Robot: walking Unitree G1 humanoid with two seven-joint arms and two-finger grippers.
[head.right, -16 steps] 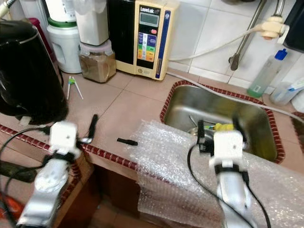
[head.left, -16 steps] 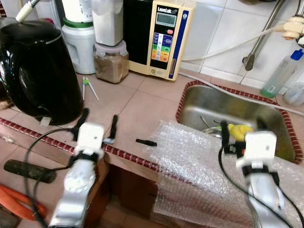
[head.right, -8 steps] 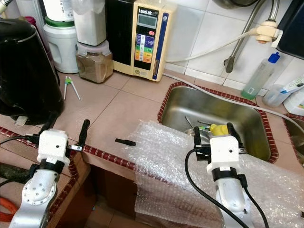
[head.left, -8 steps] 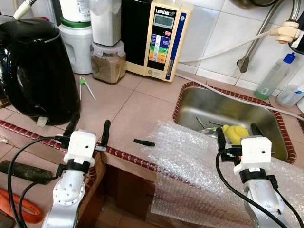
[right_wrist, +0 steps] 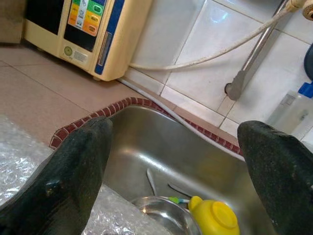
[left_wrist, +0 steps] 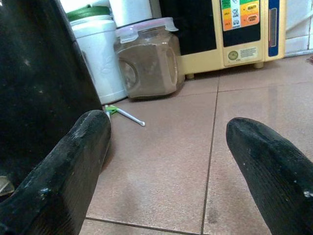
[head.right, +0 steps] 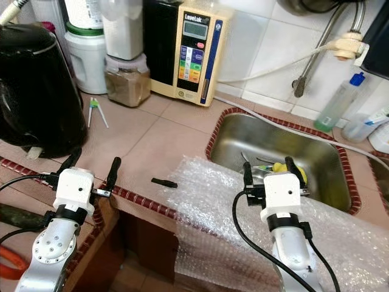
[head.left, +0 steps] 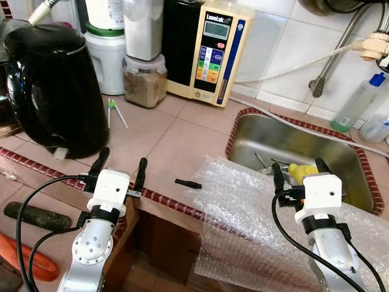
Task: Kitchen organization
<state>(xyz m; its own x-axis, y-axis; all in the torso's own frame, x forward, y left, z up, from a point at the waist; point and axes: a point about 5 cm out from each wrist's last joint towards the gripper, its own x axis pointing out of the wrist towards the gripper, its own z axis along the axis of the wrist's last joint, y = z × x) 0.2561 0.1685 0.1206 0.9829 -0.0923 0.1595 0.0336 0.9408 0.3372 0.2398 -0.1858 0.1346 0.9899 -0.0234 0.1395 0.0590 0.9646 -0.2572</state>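
Your left gripper [head.left: 120,166] and right gripper [head.left: 298,171] have barely shifted, both still spread wide and empty, so the sink [head.left: 270,137] and bubble wrap [head.left: 243,207] remain untouched.

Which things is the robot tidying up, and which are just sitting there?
Likely for the job:
bubble wrap
small black piece
yellow thing in the sink

Just sitting there:
black kettle
jar of brown powder
beige machine
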